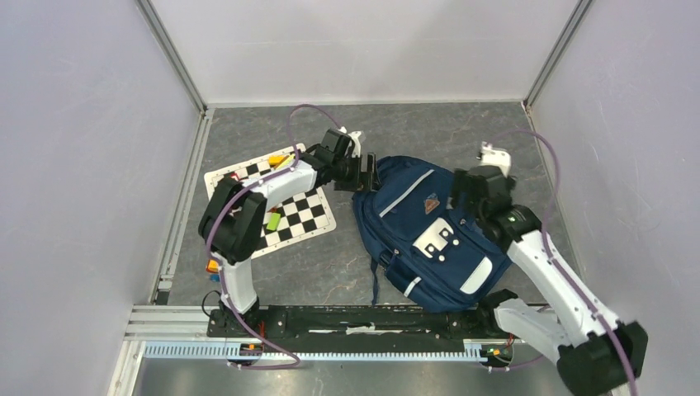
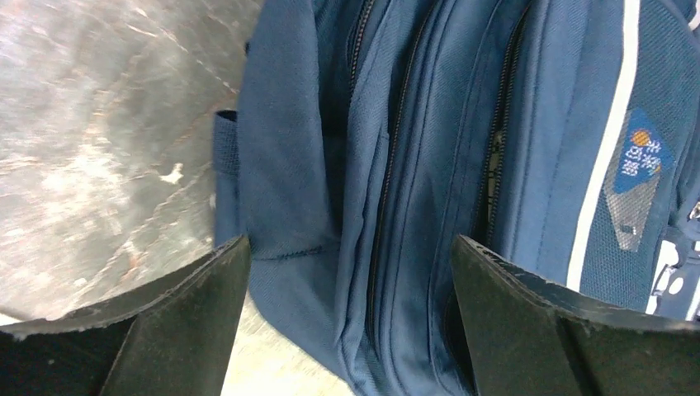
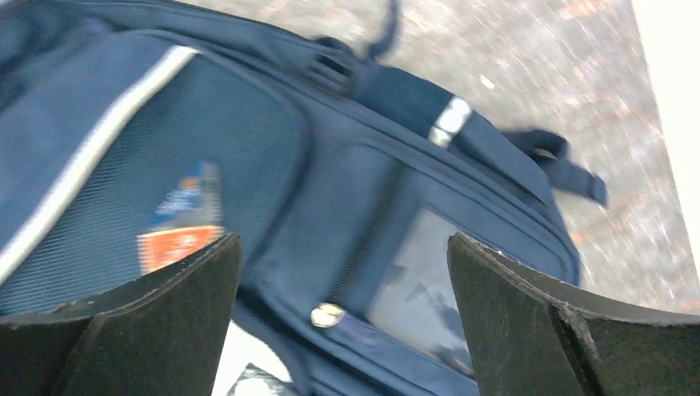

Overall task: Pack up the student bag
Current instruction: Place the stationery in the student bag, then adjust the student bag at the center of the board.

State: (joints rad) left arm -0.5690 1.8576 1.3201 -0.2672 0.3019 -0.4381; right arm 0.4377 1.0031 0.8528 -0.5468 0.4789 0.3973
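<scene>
On the grey table [image 1: 347, 264], the student bag [image 1: 396, 239] shows a triangular logo [image 2: 640, 161] with illegible characters; both jaws gape empty.

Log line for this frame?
left end effector open, over student bag | right end effector open, over student bag | nothing held

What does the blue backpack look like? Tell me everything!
The student bag is navy-blue fabric, lying front up on the grey table. It has zip pockets, thin grey stripes, a white patch and a small triangular logo. A strap trails out. The left gripper and right gripper hang open over it.
</scene>
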